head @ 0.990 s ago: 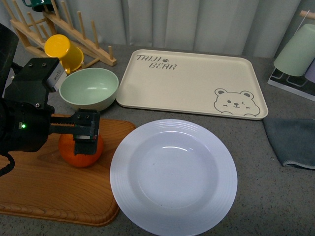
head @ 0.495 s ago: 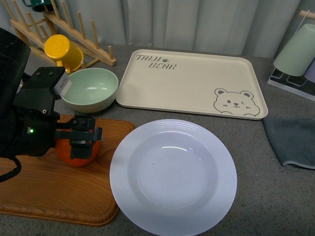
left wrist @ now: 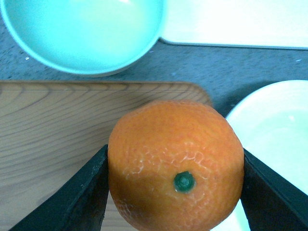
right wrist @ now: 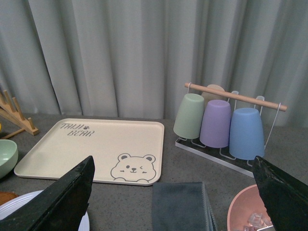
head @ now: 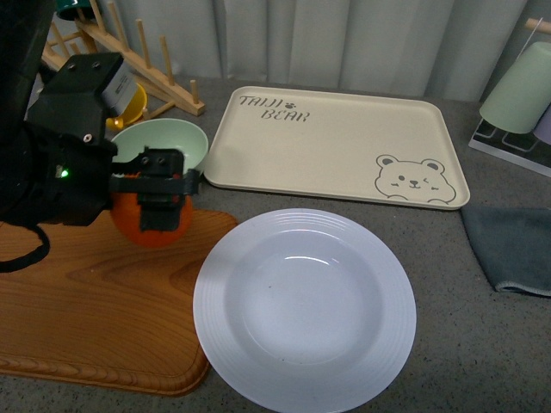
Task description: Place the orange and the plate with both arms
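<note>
My left gripper [head: 159, 202] is shut on the orange [head: 127, 222] and holds it lifted above the far right corner of the wooden board [head: 86, 310]. In the left wrist view the orange [left wrist: 175, 144] fills the space between both black fingers of the left gripper [left wrist: 174, 192], its green stem dot facing the camera. The white plate [head: 304, 308] lies on the grey table just right of the board; its rim [left wrist: 274, 125] shows beside the fruit. My right gripper [right wrist: 175, 202] is open and holds nothing, up above the table; it is out of the front view.
A pale green bowl [head: 159, 146] and a yellow mug [head: 131, 101] on a wooden rack stand behind the board. The cream bear tray [head: 336, 146] lies at the back. A grey cloth [head: 512, 249], a cup rack [right wrist: 221, 120] and a pink bowl [right wrist: 250, 211] are at the right.
The left gripper has lifted the orange off the wooden board and carried it up and slightly right. The plate has not moved.
</note>
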Motion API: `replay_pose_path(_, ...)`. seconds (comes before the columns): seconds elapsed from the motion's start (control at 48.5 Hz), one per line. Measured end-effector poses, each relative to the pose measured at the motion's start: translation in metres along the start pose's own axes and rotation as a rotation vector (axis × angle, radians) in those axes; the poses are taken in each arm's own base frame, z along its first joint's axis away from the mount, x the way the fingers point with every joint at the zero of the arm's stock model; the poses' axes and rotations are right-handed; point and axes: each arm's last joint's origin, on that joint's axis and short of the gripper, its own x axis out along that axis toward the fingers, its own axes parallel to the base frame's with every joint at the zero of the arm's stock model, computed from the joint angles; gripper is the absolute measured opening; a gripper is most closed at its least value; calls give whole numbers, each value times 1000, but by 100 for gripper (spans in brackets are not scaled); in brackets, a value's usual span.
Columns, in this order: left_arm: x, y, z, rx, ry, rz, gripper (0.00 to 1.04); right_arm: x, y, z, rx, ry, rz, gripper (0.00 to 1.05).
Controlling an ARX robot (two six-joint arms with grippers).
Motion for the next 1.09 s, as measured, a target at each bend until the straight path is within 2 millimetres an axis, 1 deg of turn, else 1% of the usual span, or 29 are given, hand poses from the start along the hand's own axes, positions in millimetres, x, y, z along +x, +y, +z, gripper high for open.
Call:
replay_pose_path(0.082,-3,-14,3,7,-13,-32,68,0,0,0,0,0,0,96)
replay_pose_path(0.124,-4,-24,2,11,-14,-53,68,0,0,0,0,0,0,96)
replay_pose_path(0.186,-4,-33,1,13,-11,-74,68,0,0,0,0,0,0,96)
replay_pose_path(0.371,-1,-68,-10,20,24,-144,67,0,0,0,0,0,0,96)
replay_pose_path(0.474,2,-80,-16,15,46,-166,67,0,0,0,0,0,0,96)
replay_pose_path(0.66,12,-92,-29,18,88,-173,67,0,0,0,0,0,0,96)
replay_pose_path(0.948,27,-92,-45,8,124,-144,67,0,0,0,0,0,0,96)
replay_pose_path(1.093,30,-92,-49,6,138,-140,67,0,0,0,0,0,0,96)
